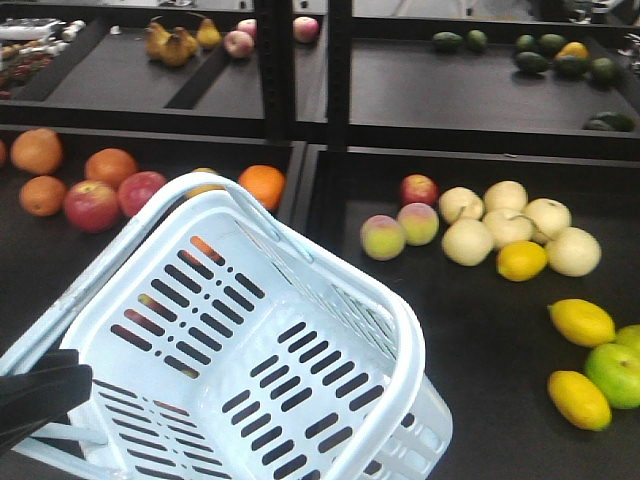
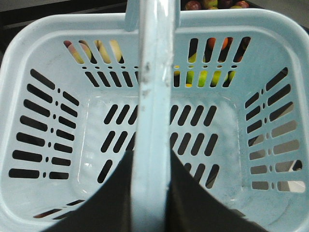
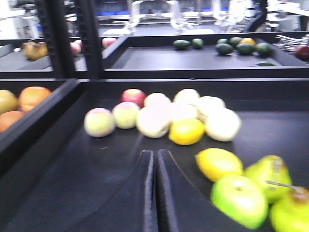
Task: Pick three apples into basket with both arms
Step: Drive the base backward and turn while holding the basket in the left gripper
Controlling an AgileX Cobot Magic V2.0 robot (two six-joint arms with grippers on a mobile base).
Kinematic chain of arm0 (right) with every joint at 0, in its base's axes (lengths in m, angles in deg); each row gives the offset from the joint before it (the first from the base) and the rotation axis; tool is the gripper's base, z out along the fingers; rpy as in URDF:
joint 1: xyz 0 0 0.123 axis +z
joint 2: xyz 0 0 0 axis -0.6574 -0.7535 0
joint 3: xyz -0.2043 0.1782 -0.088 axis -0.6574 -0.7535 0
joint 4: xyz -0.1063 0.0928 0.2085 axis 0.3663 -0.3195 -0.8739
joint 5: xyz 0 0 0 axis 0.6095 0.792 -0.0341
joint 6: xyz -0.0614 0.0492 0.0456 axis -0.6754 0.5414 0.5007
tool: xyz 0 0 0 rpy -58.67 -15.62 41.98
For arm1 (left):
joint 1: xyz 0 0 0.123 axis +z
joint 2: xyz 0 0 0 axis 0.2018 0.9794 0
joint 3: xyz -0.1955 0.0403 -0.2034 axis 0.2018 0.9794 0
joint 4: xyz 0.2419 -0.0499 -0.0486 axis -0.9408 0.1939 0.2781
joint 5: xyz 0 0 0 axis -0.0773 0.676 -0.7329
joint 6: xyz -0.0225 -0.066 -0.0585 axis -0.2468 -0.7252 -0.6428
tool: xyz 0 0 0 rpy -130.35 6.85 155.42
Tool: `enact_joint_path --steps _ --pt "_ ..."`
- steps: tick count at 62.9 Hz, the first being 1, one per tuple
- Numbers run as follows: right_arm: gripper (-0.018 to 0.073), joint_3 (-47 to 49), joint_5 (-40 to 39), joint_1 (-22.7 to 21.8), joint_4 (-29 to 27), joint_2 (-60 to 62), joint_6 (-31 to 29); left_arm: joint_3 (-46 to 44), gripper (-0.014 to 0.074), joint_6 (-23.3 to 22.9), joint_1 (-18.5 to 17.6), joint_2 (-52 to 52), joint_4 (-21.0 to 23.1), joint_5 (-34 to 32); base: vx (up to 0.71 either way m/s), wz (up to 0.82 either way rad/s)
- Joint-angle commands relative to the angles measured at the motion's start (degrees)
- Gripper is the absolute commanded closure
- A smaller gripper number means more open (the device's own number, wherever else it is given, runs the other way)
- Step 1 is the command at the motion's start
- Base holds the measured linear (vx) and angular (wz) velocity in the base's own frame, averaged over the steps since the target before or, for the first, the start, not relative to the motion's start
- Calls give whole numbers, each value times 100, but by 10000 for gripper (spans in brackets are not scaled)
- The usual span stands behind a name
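My left gripper (image 2: pixel 150 193) is shut on the handle (image 2: pixel 154 72) of the pale blue basket (image 2: pixel 231 140), which hangs tilted and holds nothing. In the front view the basket (image 1: pixel 400 320) fills the lower left, with the black left gripper (image 1: pixel 40 395) at its near corner. Two dark red apples (image 1: pixel 92 205) (image 1: pixel 140 190) lie in the left bin behind the basket, among oranges. A smaller red apple (image 1: pixel 418 189) (image 3: pixel 133 96) lies in the right bin. My right gripper (image 3: pixel 155 159) is shut on nothing, low over the right bin's dark floor, short of the fruit.
Oranges (image 1: pixel 262 184) share the left bin. The right bin holds pale round pears (image 1: pixel 508 225), two peachy apples (image 1: pixel 383 237), lemons (image 1: pixel 581 322) and a green apple (image 1: pixel 613 374). A black divider (image 1: pixel 305 190) splits the bins. The upper shelf (image 1: pixel 450 95) carries avocados and pears.
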Motion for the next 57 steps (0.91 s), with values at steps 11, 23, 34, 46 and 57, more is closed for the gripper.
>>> enact_joint_path --steps 11,23,34,46,57 --pt "564 -71 -412 -38 71 78 -43 -179 603 -41 -28 -3 370 -435 -10 44" --pt "564 -71 -404 -38 71 78 -43 -179 603 -41 -28 -3 370 -435 -13 53" --pt "564 -71 -404 -38 71 78 -43 -179 603 -41 -28 -3 370 -435 -15 56" --pt "564 -71 -404 -38 71 78 -43 -179 603 -41 -28 -3 370 -435 -15 59" --pt "564 -71 -404 -38 71 78 -43 -179 603 -41 -28 -3 370 -435 -16 60"
